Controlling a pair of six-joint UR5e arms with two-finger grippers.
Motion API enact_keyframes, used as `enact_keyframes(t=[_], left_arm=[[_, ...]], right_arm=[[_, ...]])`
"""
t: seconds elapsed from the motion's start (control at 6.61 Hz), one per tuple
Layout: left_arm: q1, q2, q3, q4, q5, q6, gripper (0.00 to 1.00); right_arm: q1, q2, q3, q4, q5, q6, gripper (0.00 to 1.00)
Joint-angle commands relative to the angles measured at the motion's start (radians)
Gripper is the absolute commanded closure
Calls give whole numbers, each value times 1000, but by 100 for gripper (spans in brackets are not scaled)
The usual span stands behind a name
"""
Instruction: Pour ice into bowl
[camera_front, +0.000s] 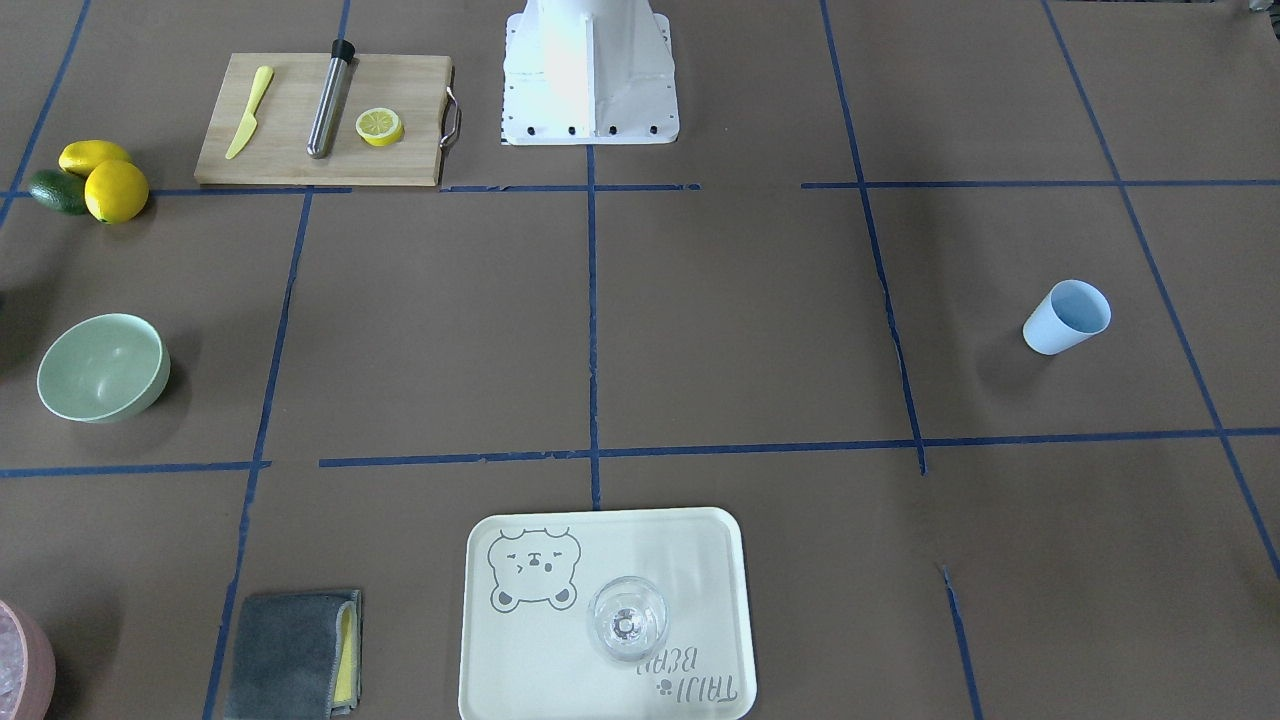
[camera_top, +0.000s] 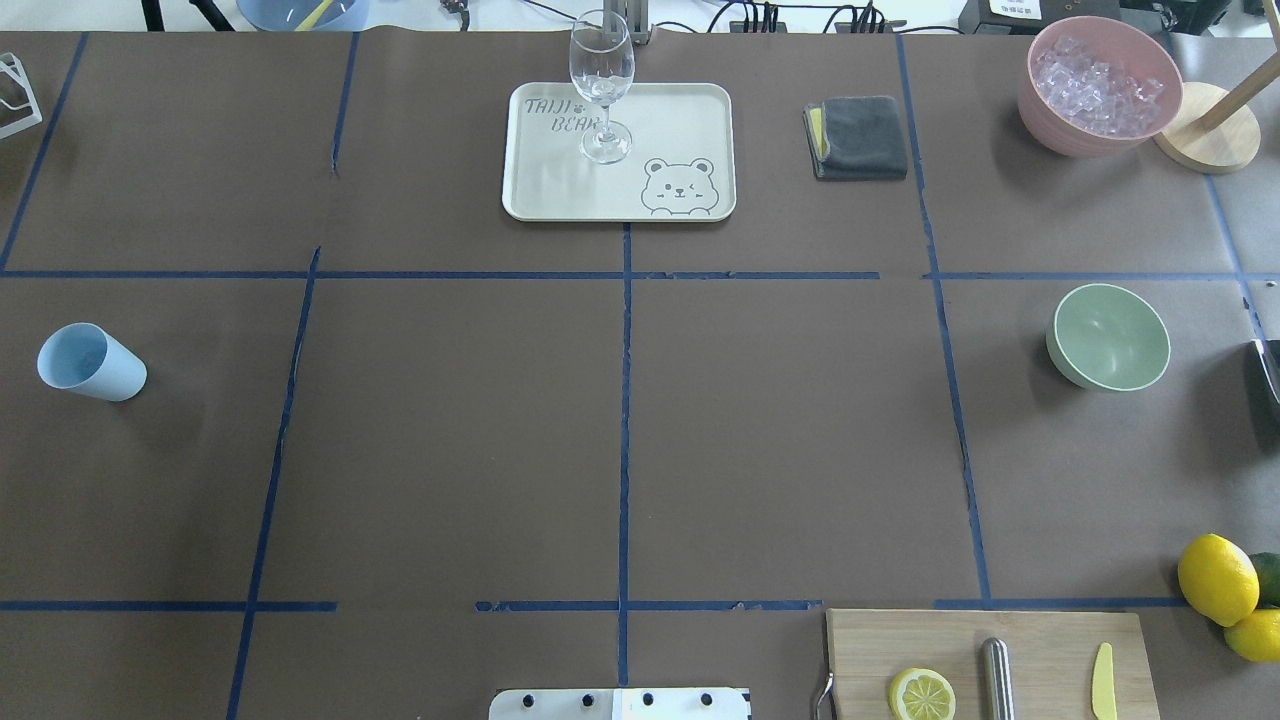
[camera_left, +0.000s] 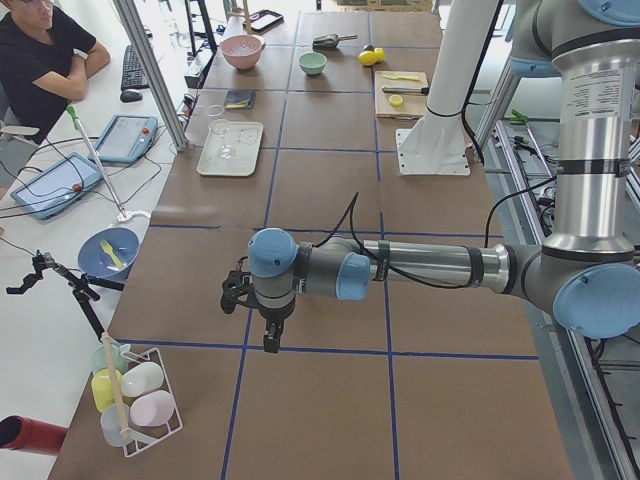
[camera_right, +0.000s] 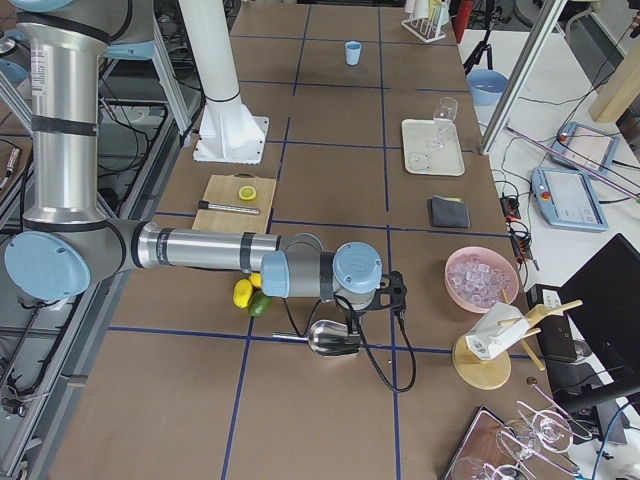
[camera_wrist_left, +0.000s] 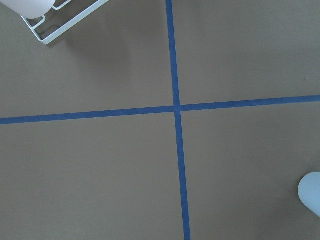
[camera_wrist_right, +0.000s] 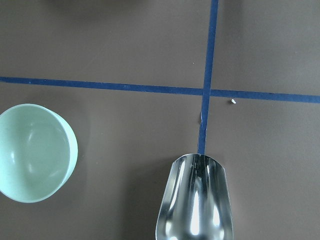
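Table (camera_top: 450, 450), brown paper with blue tape grid (camera_top: 625, 400). Bowl (camera_wrist_right: 32, 152) stood near right gripper (camera_right: 352, 318), pink container (camera_right: 482, 278) a little farther off. White rack (camera_left: 150, 420) sat near left gripper (camera_left: 268, 338); tray (camera_top: 540, 190) lay well apart from both

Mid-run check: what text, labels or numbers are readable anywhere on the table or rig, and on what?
"TAIJI BEAR": printed on the cream tray, by a bear drawing, where the wine glass stands.
Sticker on the left arm: too small to read.
Sticker on the right arm: too small to read.
No other legible text.
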Motion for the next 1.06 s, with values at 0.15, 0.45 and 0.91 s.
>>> enact_keyframes(t=[0.15, 0.45, 0.91], left_arm=[[-2, -1, -20, -5, -3, -1, 0], [1, -53, -73, -8, -3, -11, 0], [6, -75, -173, -141, 0, -37, 0]], right_arm=[[2, 5, 26, 8, 1, 1, 0], [-3, 43, 92, 9, -6, 4, 0], [-67, 89, 74, 12, 12, 100, 0]])
